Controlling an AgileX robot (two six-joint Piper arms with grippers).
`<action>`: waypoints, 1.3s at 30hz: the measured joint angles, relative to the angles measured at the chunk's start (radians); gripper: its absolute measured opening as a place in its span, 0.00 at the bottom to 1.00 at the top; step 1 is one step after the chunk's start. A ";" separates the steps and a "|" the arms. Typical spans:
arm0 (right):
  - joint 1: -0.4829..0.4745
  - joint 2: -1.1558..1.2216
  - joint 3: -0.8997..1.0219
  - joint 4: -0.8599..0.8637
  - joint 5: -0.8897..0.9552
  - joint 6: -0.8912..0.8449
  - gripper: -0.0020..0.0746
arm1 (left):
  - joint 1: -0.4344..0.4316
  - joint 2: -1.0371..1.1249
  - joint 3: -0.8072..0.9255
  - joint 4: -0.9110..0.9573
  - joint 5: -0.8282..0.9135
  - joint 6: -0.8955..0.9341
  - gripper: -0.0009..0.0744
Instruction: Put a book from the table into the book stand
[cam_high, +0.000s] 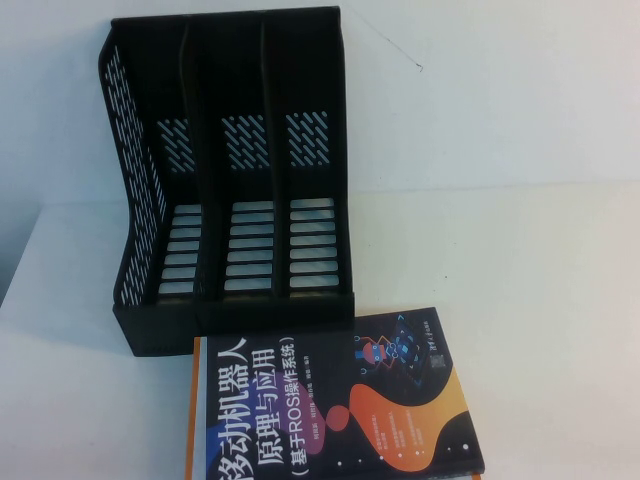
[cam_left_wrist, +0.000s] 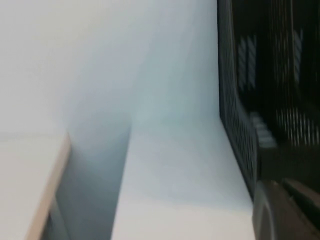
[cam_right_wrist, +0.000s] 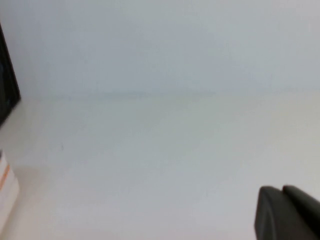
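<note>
The book, dark-covered with large white Chinese characters and orange and red blobs, lies flat on the white table, touching the front of the book stand. The black book stand stands upright behind it, with three empty compartments. Neither gripper shows in the high view. My left gripper is shut and empty, in front of the stand and short of it. My right gripper is shut and empty over bare table, to the right of the book.
A white and orange edge shows along the book's left side; whether it is a second book underneath I cannot tell. A white and orange corner and the stand's edge show in the right wrist view. A pale wall rises behind the table.
</note>
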 joint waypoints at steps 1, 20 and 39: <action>0.000 0.000 0.000 0.000 -0.067 0.000 0.03 | 0.000 0.000 0.000 0.000 -0.044 0.000 0.01; 0.000 0.000 0.000 0.019 -1.111 0.012 0.03 | 0.000 0.000 0.000 0.000 -0.392 -0.002 0.01; 0.000 0.075 -0.409 0.182 -0.015 -0.028 0.03 | 0.000 0.046 -0.246 -0.248 0.069 -0.043 0.01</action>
